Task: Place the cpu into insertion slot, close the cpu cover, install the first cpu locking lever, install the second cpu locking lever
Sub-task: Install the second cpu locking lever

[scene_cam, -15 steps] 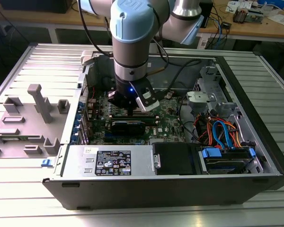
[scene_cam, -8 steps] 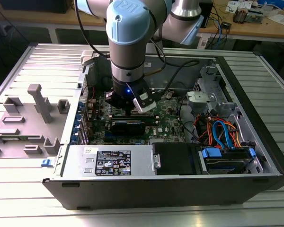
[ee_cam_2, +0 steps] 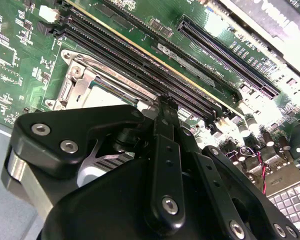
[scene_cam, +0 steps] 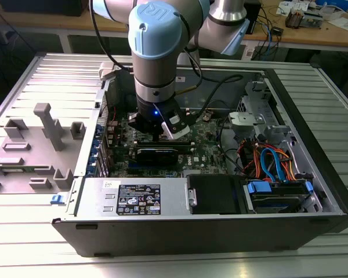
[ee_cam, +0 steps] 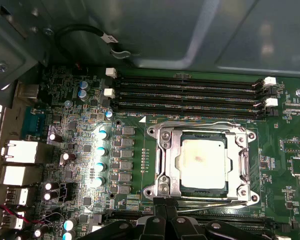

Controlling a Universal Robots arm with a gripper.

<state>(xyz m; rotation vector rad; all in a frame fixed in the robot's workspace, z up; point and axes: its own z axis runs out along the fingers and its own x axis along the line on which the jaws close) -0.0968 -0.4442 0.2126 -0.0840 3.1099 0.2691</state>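
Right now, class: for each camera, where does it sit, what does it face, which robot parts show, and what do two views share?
Exterior view: off the arm, above the open grey computer case; blue-jointed arm.
First wrist view: faces the silver-topped square cpu under its grey metal cover frame; pincer at the edge.
Second wrist view: low behind the black pincer.
Both wrist views share the long black memory slots.

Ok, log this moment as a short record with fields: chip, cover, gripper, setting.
chip: the cpu sits in the insertion slot, silver top showing
cover: the cpu cover lies flat around the chip, its window framing it
gripper: the gripper hangs just above the socket's edge, next to the memory slots
setting: green motherboard inside an open computer case, arm reaching down into it
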